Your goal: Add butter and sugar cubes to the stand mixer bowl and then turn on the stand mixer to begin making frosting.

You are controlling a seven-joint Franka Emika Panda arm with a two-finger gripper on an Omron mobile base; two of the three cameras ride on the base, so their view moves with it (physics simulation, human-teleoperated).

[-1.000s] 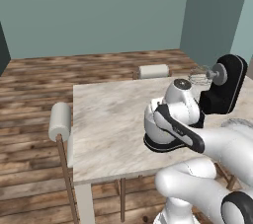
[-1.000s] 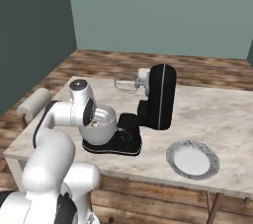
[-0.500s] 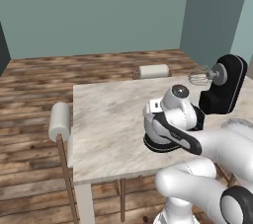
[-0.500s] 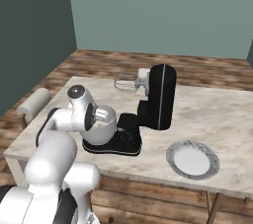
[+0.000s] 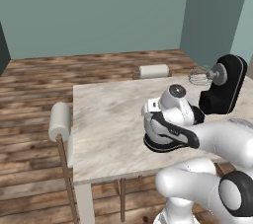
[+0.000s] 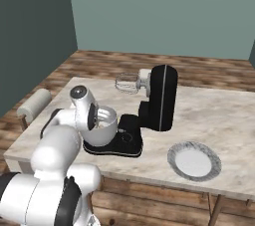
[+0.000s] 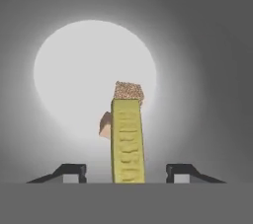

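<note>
Yellow butter [image 7: 128, 141] between open end effector [image 7: 128, 172] fingertips

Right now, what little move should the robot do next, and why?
Probably lift the gripper straight up out of the stand mixer bowl. Its fingers stand apart on either side of the butter, which already lies inside with brown sugar cubes.

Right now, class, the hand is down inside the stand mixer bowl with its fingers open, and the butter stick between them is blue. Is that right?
Not quite: the butter is yellow, not blue, as the hand view shows. The rest holds: the hand is inside the stand mixer bowl, fingers open either side of the stick.
</note>
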